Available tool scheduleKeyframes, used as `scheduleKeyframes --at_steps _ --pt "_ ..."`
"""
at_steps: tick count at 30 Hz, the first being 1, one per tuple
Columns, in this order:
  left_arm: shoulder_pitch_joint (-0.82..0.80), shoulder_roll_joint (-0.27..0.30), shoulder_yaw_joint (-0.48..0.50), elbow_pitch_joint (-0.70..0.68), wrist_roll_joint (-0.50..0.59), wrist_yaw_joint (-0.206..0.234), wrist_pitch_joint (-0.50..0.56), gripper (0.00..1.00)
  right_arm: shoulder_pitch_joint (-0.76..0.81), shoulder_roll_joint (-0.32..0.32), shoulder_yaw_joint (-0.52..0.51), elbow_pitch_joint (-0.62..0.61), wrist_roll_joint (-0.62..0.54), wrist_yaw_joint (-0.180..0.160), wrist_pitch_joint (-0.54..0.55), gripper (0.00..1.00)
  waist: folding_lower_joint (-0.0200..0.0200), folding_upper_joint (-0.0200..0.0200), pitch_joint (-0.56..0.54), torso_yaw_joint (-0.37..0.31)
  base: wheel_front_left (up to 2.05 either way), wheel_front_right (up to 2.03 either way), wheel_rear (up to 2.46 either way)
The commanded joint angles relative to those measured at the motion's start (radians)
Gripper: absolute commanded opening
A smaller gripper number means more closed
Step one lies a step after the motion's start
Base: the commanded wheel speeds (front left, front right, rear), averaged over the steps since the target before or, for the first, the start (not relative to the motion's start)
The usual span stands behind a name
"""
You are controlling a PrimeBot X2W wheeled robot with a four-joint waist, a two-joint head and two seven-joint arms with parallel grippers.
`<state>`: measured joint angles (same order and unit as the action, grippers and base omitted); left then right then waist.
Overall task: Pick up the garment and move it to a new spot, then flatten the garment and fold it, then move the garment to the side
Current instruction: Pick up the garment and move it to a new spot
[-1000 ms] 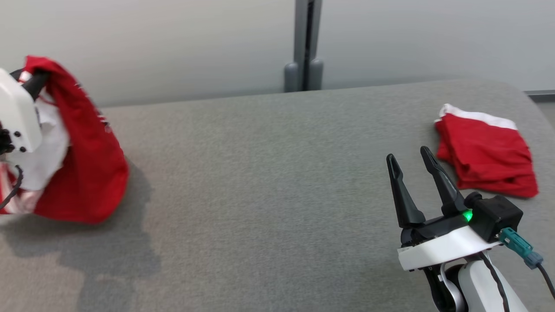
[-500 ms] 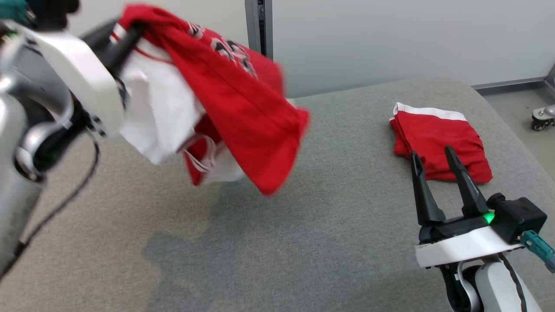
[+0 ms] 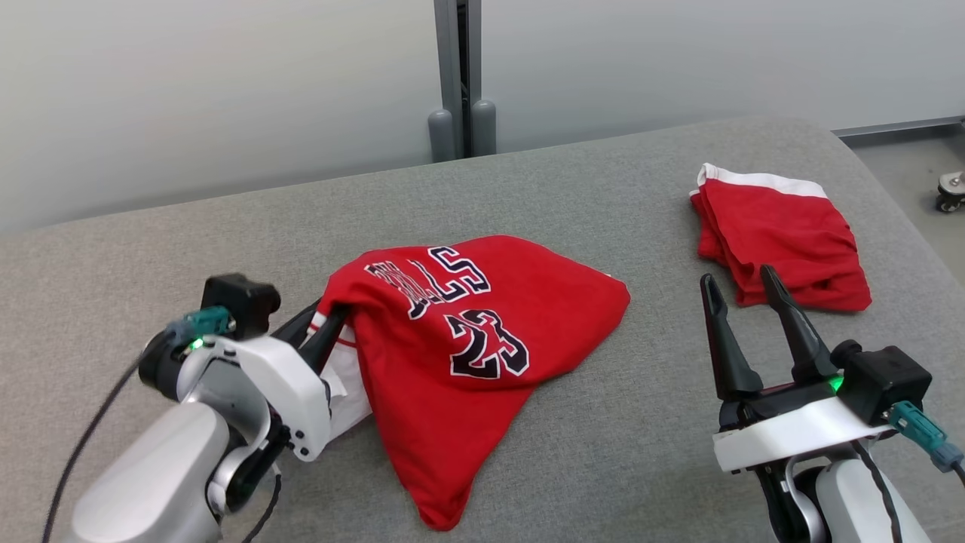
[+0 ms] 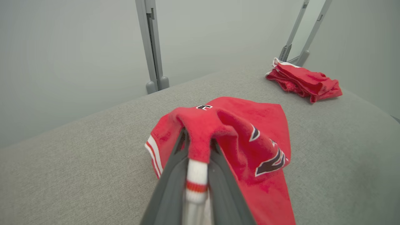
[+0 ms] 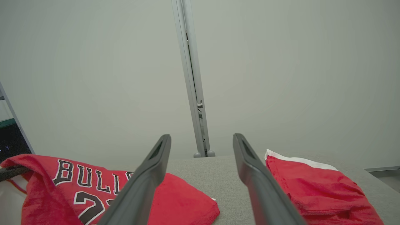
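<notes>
The jersey (image 3: 482,332), swinging in the air a moment ago, is now lying crumpled in the middle of the surface (image 3: 603,430). The left gripper (image 3: 328,332) is still pinching its edge; the right gripper (image 3: 737,275) is waiting, fingers spread. Moving seems done, so flattening is coming next.

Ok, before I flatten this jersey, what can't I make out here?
- Tips of the left gripper: left wrist view, wrapped in the jersey.
- Lettering on the jersey: head view, a fold hides part of the word.
- Near end of the jersey: left wrist view, cut by the bottom edge.
</notes>
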<state>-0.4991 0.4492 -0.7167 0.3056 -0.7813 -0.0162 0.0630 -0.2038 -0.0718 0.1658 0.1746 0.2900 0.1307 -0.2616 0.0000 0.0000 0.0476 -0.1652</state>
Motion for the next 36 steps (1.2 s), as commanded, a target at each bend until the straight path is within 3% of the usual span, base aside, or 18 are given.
scheduleKeyframes --at_steps 1,3,4,5,7,8,9,14,21,31,36 --pt "0.009 -0.003 0.001 0.009 0.008 0.005 -0.011 0.00 -0.007 -0.007 -0.001 0.003 -0.002 0.000 -0.005 1.00 0.0000 0.0000 -0.001 0.002 0.00 0.00 0.00" --pt "0.029 -0.023 -0.010 0.067 0.018 0.005 -0.051 0.00 -0.008 -0.008 0.009 0.012 0.001 0.000 -0.005 1.00 0.0000 0.0000 -0.004 0.007 0.00 0.00 0.00" --pt "0.033 -0.033 -0.014 0.094 0.021 -0.002 -0.067 0.05 -0.007 -0.008 0.015 0.016 0.002 0.000 -0.005 1.00 0.0000 0.0000 -0.007 0.010 0.00 0.00 0.00" --pt "0.033 -0.040 -0.020 0.119 0.029 -0.007 -0.081 0.23 -0.006 -0.009 0.022 0.022 0.005 0.000 -0.005 1.00 0.0000 0.0000 -0.010 0.012 0.00 0.00 0.00" --pt "0.041 -0.060 -0.030 0.165 0.026 -0.020 -0.102 0.48 -0.008 -0.012 0.030 0.032 0.010 0.000 -0.005 1.00 0.0000 0.0000 -0.016 0.016 0.00 0.00 0.00" --pt "0.044 -0.070 -0.032 0.185 0.022 -0.024 -0.113 0.81 -0.008 -0.013 0.035 0.037 0.010 0.000 -0.005 1.00 0.0000 0.0000 -0.018 0.019 0.00 0.00 0.00" --pt "0.042 -0.076 -0.034 0.201 0.026 -0.027 -0.124 1.00 -0.009 -0.014 0.039 0.042 0.012 0.000 -0.005 1.00 0.0000 0.0000 -0.019 0.021 0.00 0.00 0.00" --pt "0.020 -0.086 -0.029 0.240 0.047 -0.027 -0.196 1.00 -0.003 -0.025 0.045 0.051 0.019 0.000 -0.005 1.00 0.0000 0.0000 -0.029 0.037 0.00 0.00 0.00" --pt "0.033 -0.033 0.017 0.158 0.062 0.010 -0.276 1.00 0.006 -0.039 0.046 0.042 0.019 0.000 -0.005 1.00 0.0000 0.0000 -0.040 0.061 0.00 0.00 0.00" --pt "0.209 0.057 0.154 -0.115 0.072 0.183 -0.323 1.00 0.032 -0.045 0.033 0.027 0.020 0.000 -0.005 1.00 0.0000 0.0000 -0.047 0.093 0.00 0.00 0.00" --pt "0.319 0.063 0.231 -0.237 0.125 0.257 -0.329 1.00 0.052 -0.041 0.019 0.015 0.025 0.000 -0.005 1.00 0.0000 0.0000 -0.044 0.105 0.00 0.00 0.00"
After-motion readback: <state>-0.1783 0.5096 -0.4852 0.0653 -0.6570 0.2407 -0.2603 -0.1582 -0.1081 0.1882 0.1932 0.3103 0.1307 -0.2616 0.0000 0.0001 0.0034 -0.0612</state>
